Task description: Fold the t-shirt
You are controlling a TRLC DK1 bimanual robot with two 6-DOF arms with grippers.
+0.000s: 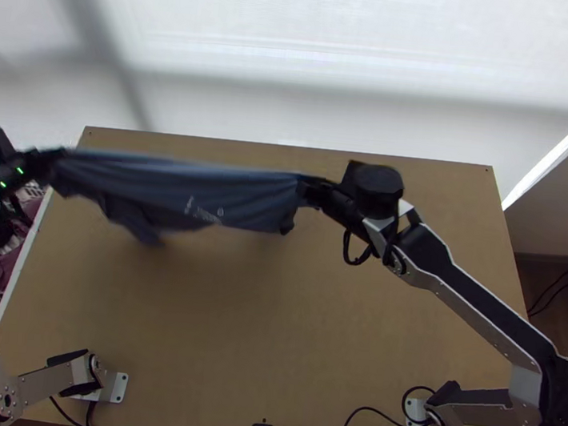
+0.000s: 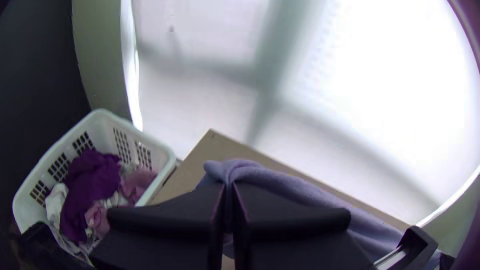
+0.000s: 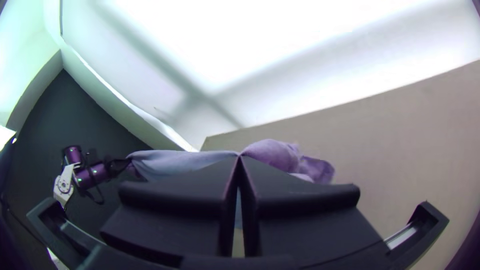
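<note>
So the t-shirt (image 1: 245,197) is stretched between the left end effector (image 2: 229,187) and the right end effector (image 3: 240,157), both pinched closed on it, above the table (image 1: 273,325). Looks like the spreading-out step; next move probably needs an even, taut lowering.

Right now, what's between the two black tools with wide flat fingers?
The blue cloth t-shirt, stretched from the left tool to the right tool; the top view shows this.
</note>
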